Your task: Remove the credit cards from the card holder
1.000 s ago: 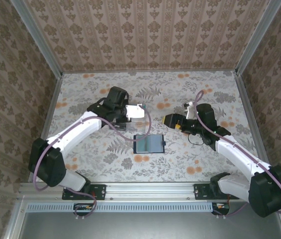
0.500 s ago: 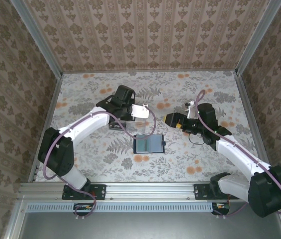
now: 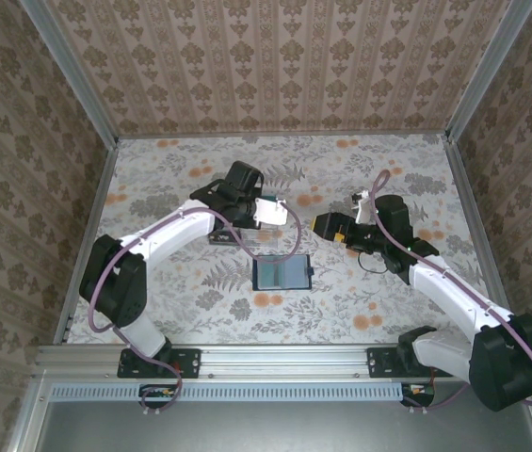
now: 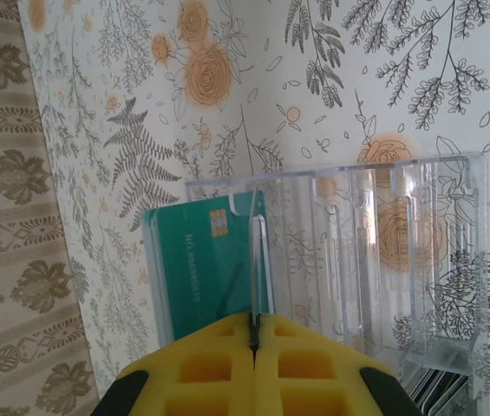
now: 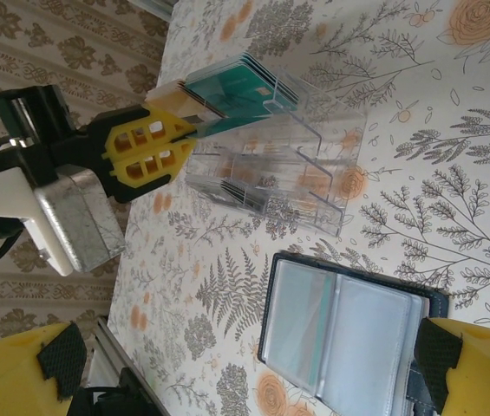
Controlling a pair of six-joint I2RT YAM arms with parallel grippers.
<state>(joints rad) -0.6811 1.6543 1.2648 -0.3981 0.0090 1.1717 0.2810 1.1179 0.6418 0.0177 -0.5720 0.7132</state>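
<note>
The card holder (image 3: 282,272), a black wallet with clear sleeves, lies open on the floral table (image 3: 181,292); a teal edge shows inside one sleeve (image 5: 316,322). My left gripper (image 3: 267,211) is shut on a thin credit card seen edge-on (image 4: 254,277), held over a slot of a clear acrylic rack (image 4: 375,251). A teal credit card (image 4: 201,264) stands in the rack's end slot, and it shows in the right wrist view (image 5: 243,88) beside the left fingers (image 5: 145,149). My right gripper (image 3: 327,227) hovers open just right of the card holder (image 5: 349,338), nothing between its fingers.
Dark cards (image 4: 440,392) lie in the rack's low front slot. The clear rack (image 5: 288,178) stands close behind the card holder. Patterned walls (image 3: 275,66) and metal posts (image 3: 68,75) enclose the table. Open table lies at the front left and back right.
The left arm has swung right, bringing its gripper and the held card a little further right over the rack. The right arm and the card holder have stayed put.
</note>
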